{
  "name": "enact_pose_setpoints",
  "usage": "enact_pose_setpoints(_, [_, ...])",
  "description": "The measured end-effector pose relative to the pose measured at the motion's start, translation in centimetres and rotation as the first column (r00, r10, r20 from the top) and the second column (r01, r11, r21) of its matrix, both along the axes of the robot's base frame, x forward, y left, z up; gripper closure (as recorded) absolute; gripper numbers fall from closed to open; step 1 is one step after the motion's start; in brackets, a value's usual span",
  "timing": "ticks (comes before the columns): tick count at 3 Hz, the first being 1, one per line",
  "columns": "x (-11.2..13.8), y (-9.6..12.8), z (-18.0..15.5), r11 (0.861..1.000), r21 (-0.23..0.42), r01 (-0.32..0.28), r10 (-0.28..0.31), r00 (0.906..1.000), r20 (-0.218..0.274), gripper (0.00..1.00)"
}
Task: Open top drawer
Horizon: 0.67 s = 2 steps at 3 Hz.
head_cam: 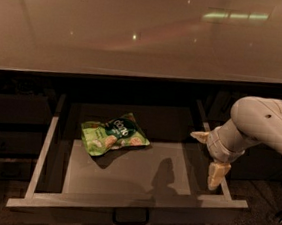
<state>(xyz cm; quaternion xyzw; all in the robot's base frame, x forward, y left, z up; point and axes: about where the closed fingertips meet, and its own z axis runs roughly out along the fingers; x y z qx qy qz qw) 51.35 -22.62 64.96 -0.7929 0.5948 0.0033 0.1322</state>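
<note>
Counting as I go: one top drawer (124,175) in front of me, standing open, and one small loop handle (130,217) at six o'clock on its front edge. Inside, one green snack bag (114,134), lying around ten o'clock from the middle of the drawer floor. Just the one. Two pale side rails (44,147), one at nine o'clock, one at three. One end effector (209,156), mine, hanging over the three o'clock rail, and I count two fingers (216,174) on it, spread apart. One arm (263,122) behind it. One glossy bench (139,34) at twelve o'clock, above it all.
</note>
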Motion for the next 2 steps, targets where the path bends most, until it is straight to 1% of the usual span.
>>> enact_pose_setpoints(1, [-1.1, 0.5, -0.3, 0.999, 0.030, -0.032, 0.033, 0.9994, -0.011, 0.00])
enact_pose_setpoints(2, [-4.0, 1.1, -1.1, 0.994, 0.047, -0.102, 0.103, 0.9947, -0.003, 0.00])
